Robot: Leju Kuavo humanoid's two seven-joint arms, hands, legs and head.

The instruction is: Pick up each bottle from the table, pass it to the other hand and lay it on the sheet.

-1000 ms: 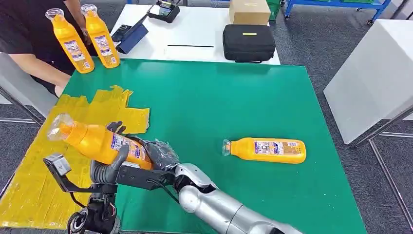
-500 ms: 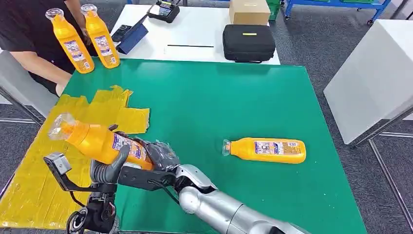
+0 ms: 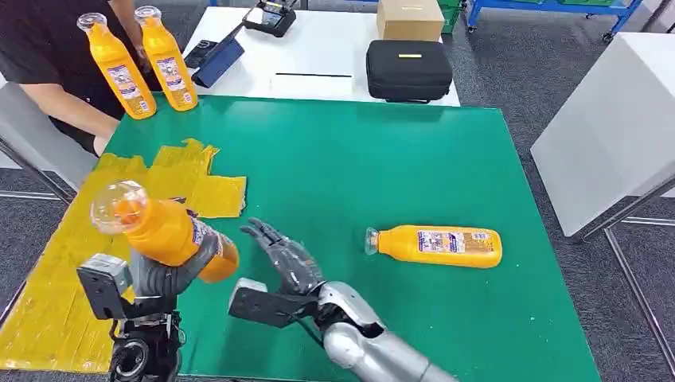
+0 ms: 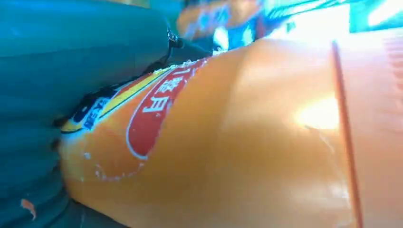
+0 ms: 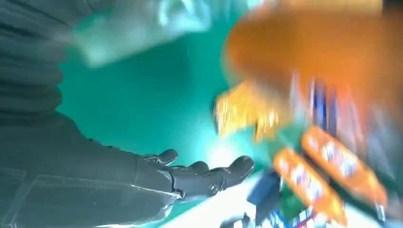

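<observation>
Head view: the handover is done. A second ago both hands were on the bottle; now the left hand alone grips it, neck tilted up, above the sheet, near its right edge. The right hand has let go, fingers spread and empty. Next, I judge, comes laying it on the sheet; another bottle waits.

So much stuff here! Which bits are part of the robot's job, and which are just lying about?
Part of the job:
held bottle in the left hand
open right hand
lying bottle on the green table
yellow sheet

Just lying about:
black case
cardboard box
two upright bottles beside a person
</observation>
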